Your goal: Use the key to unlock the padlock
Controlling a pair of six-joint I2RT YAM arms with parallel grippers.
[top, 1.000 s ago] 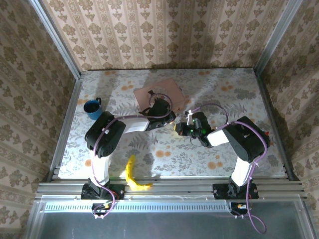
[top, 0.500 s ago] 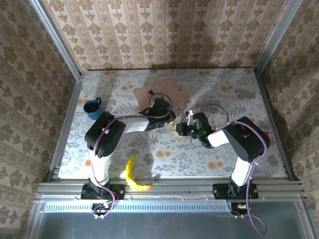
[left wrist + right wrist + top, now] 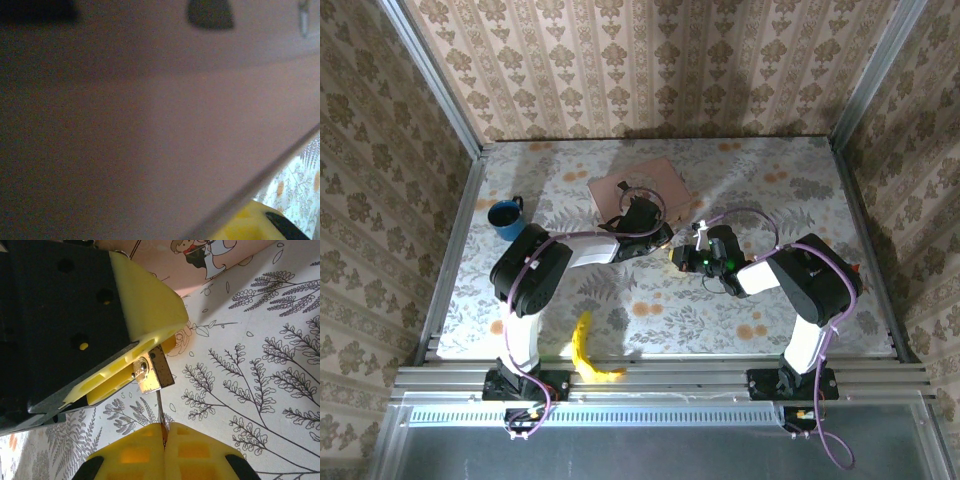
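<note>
Brass, tiny, hard — the padlock (image 3: 150, 371) sits clamped in my left gripper (image 3: 135, 365) near the middle of the table (image 3: 770, 190), at twelve o'clock from my right gripper (image 3: 164, 437), closed on the thin key (image 3: 159, 412); light and slick, I judge, best pinched across its flat faces.

The small shiny brass padlock (image 3: 151, 372) is being pinched at a tilt; the thin key (image 3: 159, 409) is pointing upward, tip touching its lower edge.
</note>
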